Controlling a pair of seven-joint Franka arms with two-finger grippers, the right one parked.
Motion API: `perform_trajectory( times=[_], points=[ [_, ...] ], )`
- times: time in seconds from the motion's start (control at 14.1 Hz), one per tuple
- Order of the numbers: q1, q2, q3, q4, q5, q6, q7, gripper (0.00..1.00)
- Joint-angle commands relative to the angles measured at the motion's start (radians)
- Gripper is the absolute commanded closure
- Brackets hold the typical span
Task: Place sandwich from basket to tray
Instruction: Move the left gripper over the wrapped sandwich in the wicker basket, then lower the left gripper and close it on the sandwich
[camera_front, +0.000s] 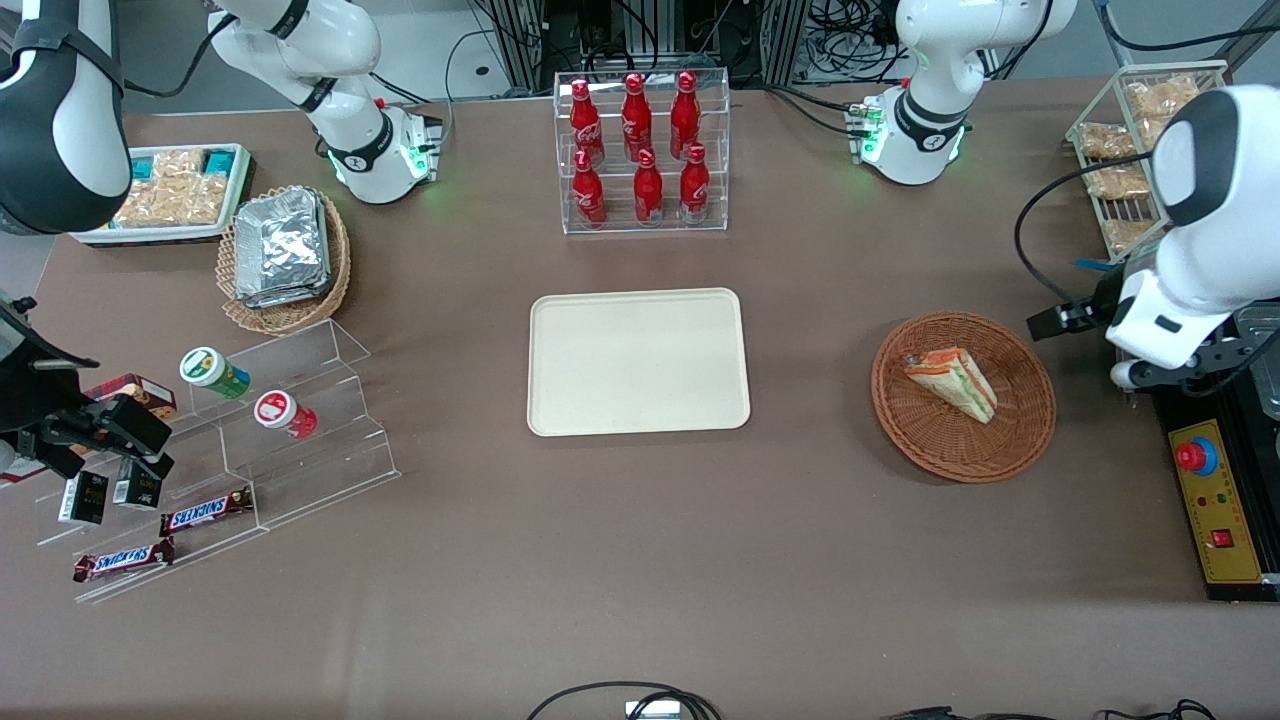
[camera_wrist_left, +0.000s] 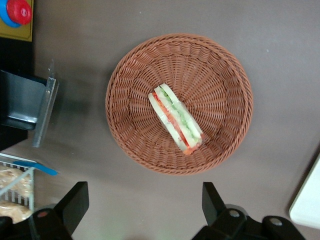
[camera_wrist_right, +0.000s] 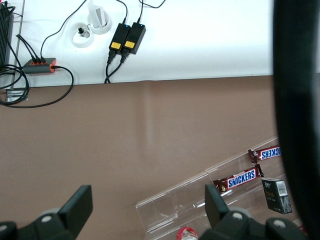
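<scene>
The small triangular white-bread sandwich (camera_front: 953, 382) with orange-red and green layers lies in the round reddish-brown wicker basket (camera_front: 1020, 430) on the brown tabletop (camera_front: 640, 560). The left arm's gripper (camera_wrist_left: 145, 207) hangs above the tabletop just beside the basket, black fingers (camera_wrist_left: 75, 202) spread apart and holding nothing. The flat cream-beige rectangular tray (camera_front: 638, 361) lies in the middle of the table.

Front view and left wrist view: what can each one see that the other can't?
Only the front view shows the cola bottles, the foil packs and the Snickers bars. Both views show the open gripper, apart from the basket and not over it. Both show the sandwich lying in the basket, the red button and the tray, which has nothing on it.
</scene>
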Motion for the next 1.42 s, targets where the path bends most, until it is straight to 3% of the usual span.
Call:
perform_trajectory(
  times=[0.0, 0.35, 0.78, 1.35],
  points=[
    [-0.016, -0.021, 0.002, -0.101, -0.002, 0.109, -0.132, 0.00],
    [-0.025, -0.002, -0.004, -0.250, -0.002, 0.339, -0.342, 0.00],
    [-0.097, 0.111, -0.004, -0.273, 0.009, 0.471, -0.545, 0.00],
    [-0.097, 0.120, 0.001, -0.355, 0.021, 0.520, -0.558, 0.00]
  ],
)
